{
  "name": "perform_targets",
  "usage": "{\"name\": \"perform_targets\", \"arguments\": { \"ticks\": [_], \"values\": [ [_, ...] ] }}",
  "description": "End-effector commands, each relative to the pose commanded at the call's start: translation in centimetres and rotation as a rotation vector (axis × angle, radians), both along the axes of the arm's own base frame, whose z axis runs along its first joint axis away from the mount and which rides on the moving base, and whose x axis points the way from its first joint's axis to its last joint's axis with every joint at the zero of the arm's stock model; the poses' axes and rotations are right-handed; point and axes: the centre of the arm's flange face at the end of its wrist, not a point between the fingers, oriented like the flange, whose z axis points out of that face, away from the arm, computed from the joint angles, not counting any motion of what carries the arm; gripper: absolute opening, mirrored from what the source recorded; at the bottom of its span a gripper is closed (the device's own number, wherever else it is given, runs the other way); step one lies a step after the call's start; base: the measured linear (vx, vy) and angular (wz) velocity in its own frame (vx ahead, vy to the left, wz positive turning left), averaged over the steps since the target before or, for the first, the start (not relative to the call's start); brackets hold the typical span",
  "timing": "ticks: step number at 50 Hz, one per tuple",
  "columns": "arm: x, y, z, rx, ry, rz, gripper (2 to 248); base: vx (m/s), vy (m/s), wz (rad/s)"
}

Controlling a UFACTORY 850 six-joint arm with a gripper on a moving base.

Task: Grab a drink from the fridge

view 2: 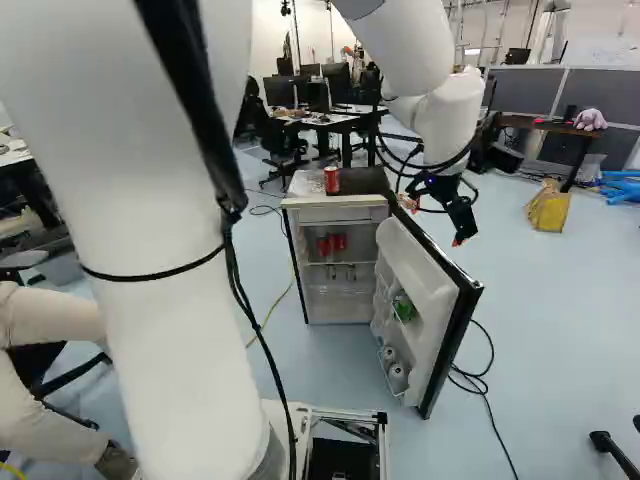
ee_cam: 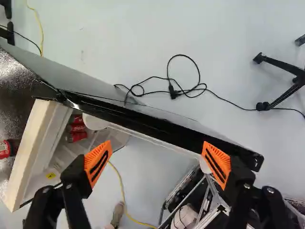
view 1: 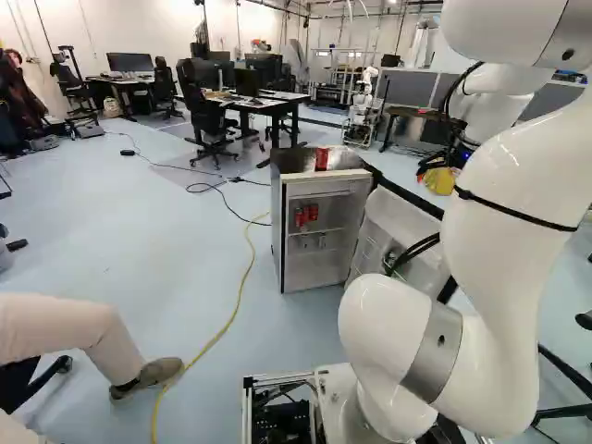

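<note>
In the right base view my gripper (view 2: 460,222) hangs above and outside the swung-open fridge door (view 2: 432,312). The wrist view shows the gripper (ee_cam: 157,155) open, nothing held, with the door's black edge (ee_cam: 167,131) running across beyond its fingers. Red cans (view 2: 332,243) stand on a shelf inside the fridge (view 2: 338,215), with smaller dark-looking cans (view 2: 341,272) on the shelf below. Another red can (view 2: 331,180) stands on top. The door's inner racks hold a green item (view 2: 404,308) and pale cans (view 2: 397,374).
Black cables (view 2: 474,375) lie on the floor beside the door. A yellow cable (view 1: 242,287) runs left of the fridge. A seated person's leg (view 1: 79,333) is near the base at left. Desks (view 1: 268,104) and chairs stand behind, with another robot (view 1: 363,106) and a yellow bag (view 2: 548,207).
</note>
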Motion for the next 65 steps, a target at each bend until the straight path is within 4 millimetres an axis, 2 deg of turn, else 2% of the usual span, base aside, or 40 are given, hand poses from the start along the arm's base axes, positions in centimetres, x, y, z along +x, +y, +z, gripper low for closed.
{"name": "perform_targets", "arguments": {
  "ticks": [17,46,65],
  "values": [
    [1.5,-2.1,-2.1,0.034,0.003,-0.029,247,0.0,0.0,0.0],
    [3.0,-5.2,-2.3,0.034,-0.022,-0.062,247,0.0,0.0,0.0],
    [3.5,-7.8,-2.4,0.022,-0.034,-0.085,247,0.0,0.0,0.0]
  ]
}}
